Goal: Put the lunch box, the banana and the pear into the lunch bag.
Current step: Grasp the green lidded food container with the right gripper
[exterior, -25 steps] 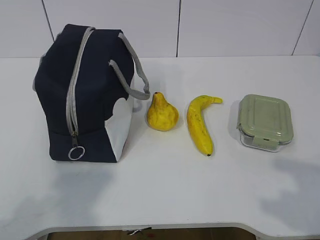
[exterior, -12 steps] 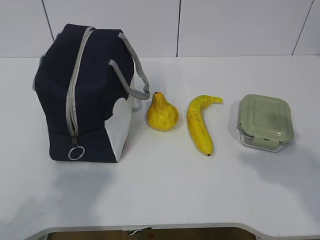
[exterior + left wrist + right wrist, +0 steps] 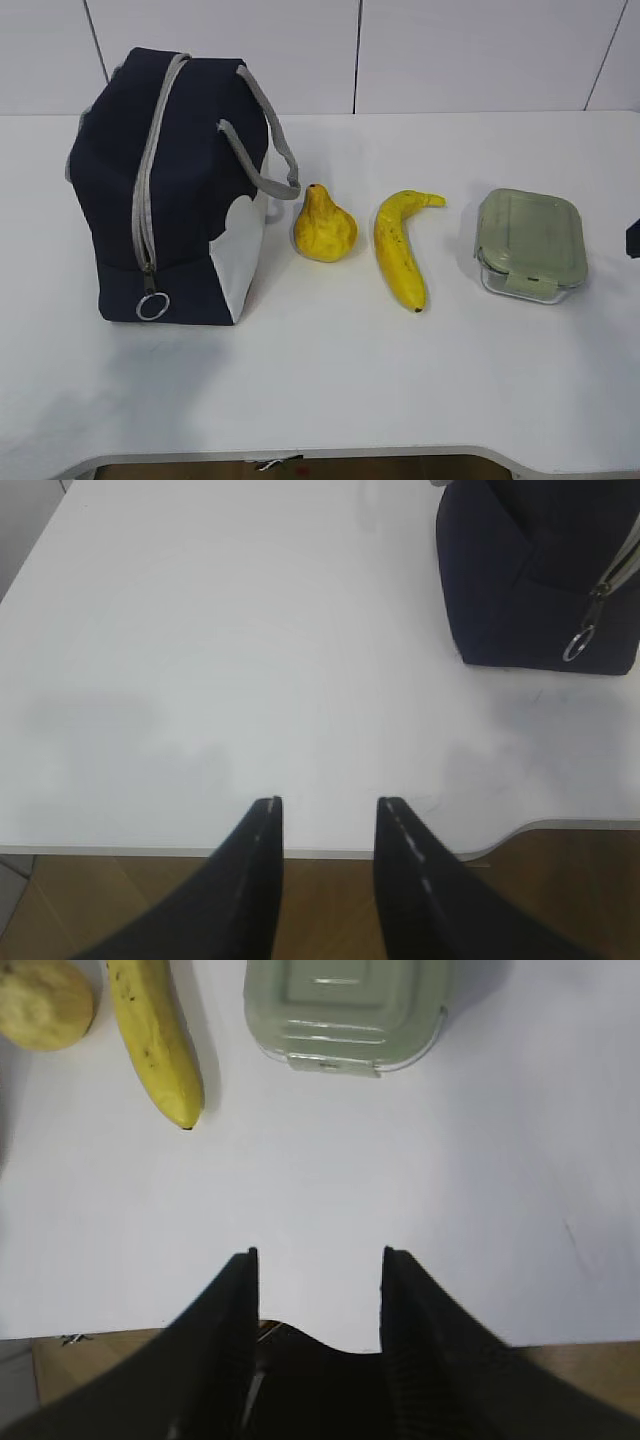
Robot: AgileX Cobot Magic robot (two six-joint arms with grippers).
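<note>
The navy lunch bag [image 3: 170,190] stands zipped shut at the left of the white table, its ring pull [image 3: 153,306] low on the front; it also shows in the left wrist view [image 3: 540,570]. To its right lie the pear [image 3: 324,226], the banana [image 3: 400,250] and the lunch box [image 3: 530,244] with its sage-green lid. In the right wrist view the lunch box [image 3: 345,1010], banana [image 3: 155,1040] and pear [image 3: 45,1000] lie ahead. My left gripper [image 3: 328,802] is open and empty over the table's front left edge. My right gripper [image 3: 318,1253] is open and empty near the front edge, short of the lunch box.
The table's front edge [image 3: 150,848] runs just under the left fingertips, with a curved cut-out at the corner [image 3: 520,832]. A dark part of the right arm [image 3: 634,238] shows at the right border of the exterior view. A white panelled wall stands behind the table.
A dark part of the right arm has come into the exterior view at the right edge, and its shadow has shifted across the table by the lunch box. The objects have not moved.
</note>
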